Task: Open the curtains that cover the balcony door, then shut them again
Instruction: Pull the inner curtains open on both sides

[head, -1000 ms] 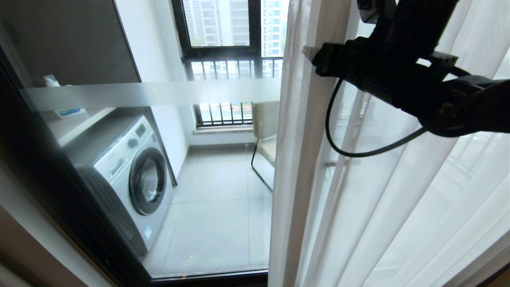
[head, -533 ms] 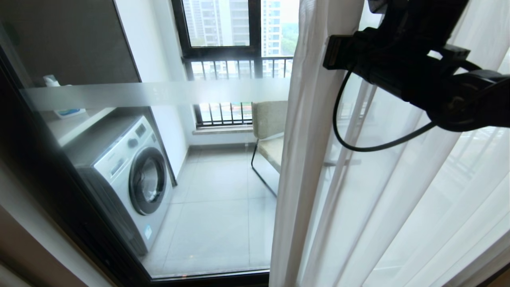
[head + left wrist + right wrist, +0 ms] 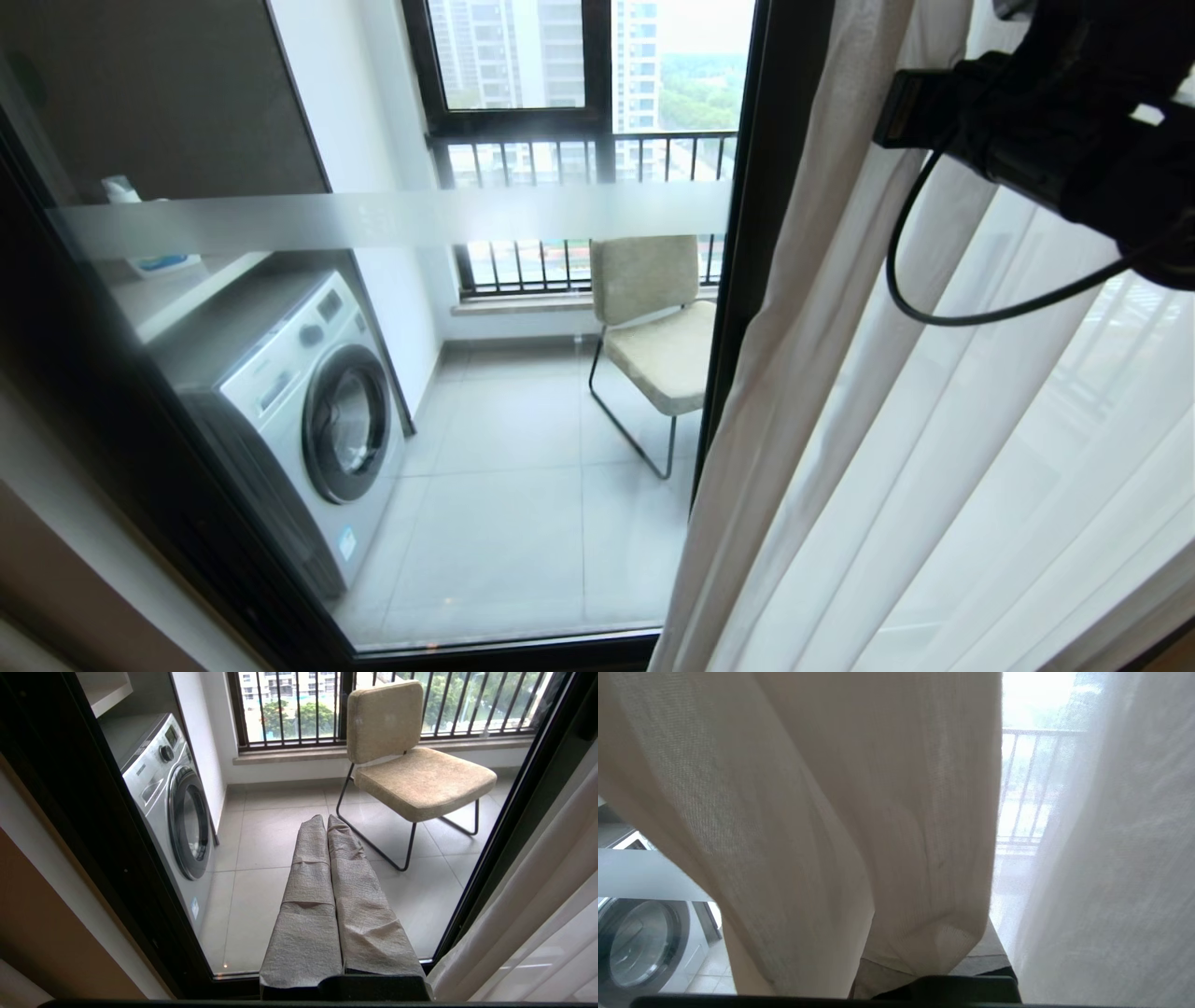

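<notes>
Curtains [image 3: 840, 392] hung bunched at the right of the balcony door [image 3: 467, 420], the thick beige drape in front of the sheer white layer [image 3: 1027, 448], leaving the pane with its frosted band uncovered. The right end effector [image 3: 887, 103] was up high against the drape's edge, its fingers buried in folds, pressed together on the beige fabric. Lower down, the left end effector [image 3: 327, 821] pointed at the glass, its wrapped fingers [image 3: 308, 896] pressed together on nothing, with a washer [image 3: 299, 420] and chair [image 3: 653, 327] beyond.
</notes>
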Controlling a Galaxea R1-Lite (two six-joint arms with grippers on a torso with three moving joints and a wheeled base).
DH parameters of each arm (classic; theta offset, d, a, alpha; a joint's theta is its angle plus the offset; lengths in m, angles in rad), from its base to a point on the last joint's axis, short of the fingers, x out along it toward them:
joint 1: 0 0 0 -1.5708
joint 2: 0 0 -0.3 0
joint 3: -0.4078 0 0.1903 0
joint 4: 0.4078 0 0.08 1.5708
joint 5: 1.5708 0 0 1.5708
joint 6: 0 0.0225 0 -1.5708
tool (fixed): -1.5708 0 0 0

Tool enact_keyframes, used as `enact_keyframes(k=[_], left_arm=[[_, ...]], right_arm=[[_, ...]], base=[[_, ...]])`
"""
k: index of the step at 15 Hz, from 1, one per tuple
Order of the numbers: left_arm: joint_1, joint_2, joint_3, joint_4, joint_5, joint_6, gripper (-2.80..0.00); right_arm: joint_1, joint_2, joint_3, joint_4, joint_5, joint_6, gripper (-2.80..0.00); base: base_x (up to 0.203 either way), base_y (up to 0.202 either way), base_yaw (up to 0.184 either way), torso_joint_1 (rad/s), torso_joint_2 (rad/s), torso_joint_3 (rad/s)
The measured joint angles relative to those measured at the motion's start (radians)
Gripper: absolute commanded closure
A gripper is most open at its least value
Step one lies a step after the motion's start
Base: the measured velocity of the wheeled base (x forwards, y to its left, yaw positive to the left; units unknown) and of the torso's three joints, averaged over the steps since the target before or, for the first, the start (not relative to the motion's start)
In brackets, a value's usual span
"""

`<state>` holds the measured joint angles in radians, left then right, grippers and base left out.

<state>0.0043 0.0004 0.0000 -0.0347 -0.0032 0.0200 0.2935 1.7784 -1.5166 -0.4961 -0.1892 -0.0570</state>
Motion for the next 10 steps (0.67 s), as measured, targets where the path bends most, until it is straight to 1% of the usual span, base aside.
enact_keyframes(k=[2,4,10], left_arm=[[0.000,0.000,0.000,0.000,0.000,0.000,0.00],[0.000,0.000,0.000,0.000,0.000,0.000,0.00],[0.000,0.000,0.000,0.000,0.000,0.000,0.00]], right_arm=[[-0.043,-0.022,0.030,-0.003,0.000,0.000,0.00],[-0.067,-0.036,0.043,-0.004,-0.001,0.000,0.00],[-0.076,-0.056,0.047,-0.006,0.000,-0.002,0.00]], base=[[0.000,0.000,0.000,0.000,0.00,0.000],[0.000,0.000,0.000,0.000,0.00,0.000],[0.000,0.000,0.000,0.000,0.00,0.000]])
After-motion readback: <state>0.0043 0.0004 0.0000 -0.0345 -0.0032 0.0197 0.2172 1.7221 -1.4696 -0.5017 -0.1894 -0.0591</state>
